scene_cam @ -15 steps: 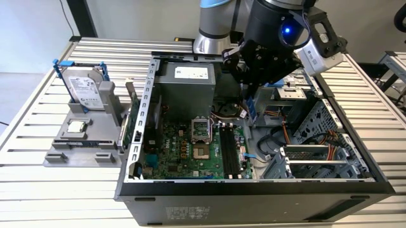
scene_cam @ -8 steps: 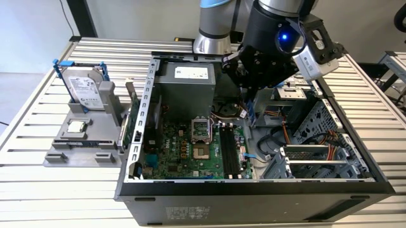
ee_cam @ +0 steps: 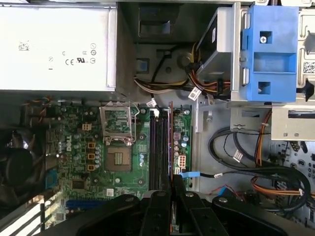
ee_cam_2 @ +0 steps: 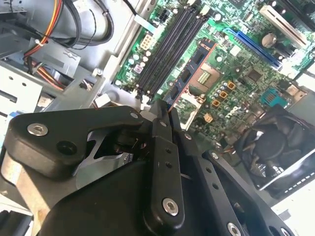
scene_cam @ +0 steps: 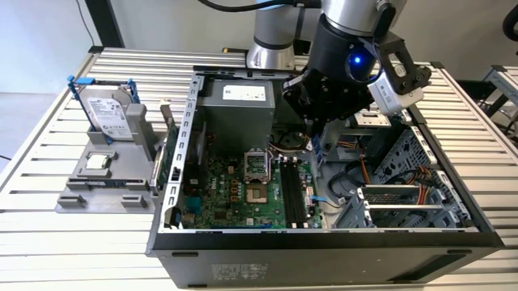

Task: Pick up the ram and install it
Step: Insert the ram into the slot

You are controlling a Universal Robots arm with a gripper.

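Observation:
My gripper (scene_cam: 314, 132) hangs inside the open computer case (scene_cam: 188, 151), shut on the ram. In both wrist views the ram (ee_cam_2: 193, 73) (ee_cam: 171, 142) shows nearly edge-on, a thin stick with dark chips reaching out from between the black fingers (ee_cam_2: 158, 147) (ee_cam: 158, 206). It is held above and just to the right of the black memory slots (scene_cam: 295, 191) (ee_cam_2: 170, 46) (ee_cam: 157, 147) on the green motherboard, lined up along them. It does not touch a slot. The gripper (ee_cam_2: 163, 110) (ee_cam: 171, 191) covers the ram's held end.
A grey fixture (scene_cam: 101, 194) at the exterior view's left holds a silver hard drive (scene_cam: 108, 115) and a small processor chip (scene_cam: 97, 162). A thin green board (scene_cam: 171, 142) stands by the case wall. Power supply (ee_cam: 54, 44), CPU socket (ee_cam: 118, 142), blue bracket (ee_cam: 270, 54) and cables (ee_cam: 246, 162) surround the slots.

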